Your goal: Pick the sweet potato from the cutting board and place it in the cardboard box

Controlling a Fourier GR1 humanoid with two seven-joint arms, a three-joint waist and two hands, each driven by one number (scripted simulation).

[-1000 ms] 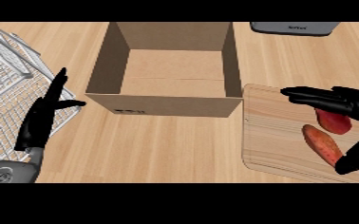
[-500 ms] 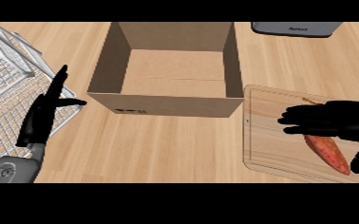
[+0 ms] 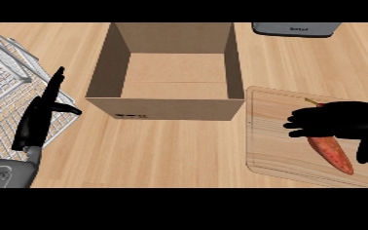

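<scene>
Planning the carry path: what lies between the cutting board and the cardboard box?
Head view: only bare counter separates the cutting board from the cardboard box.

We see a light wooden counter (image 3: 187, 148) with grain running across it. On it sits an open cardboard box (image 3: 173, 109) near the middle, with a wooden cutting board (image 3: 277, 141) just beside it at the right and a wire rack (image 3: 18, 78) at the left edge. A grey appliance (image 3: 296, 29) lies at the far edge, partly cut off
</scene>
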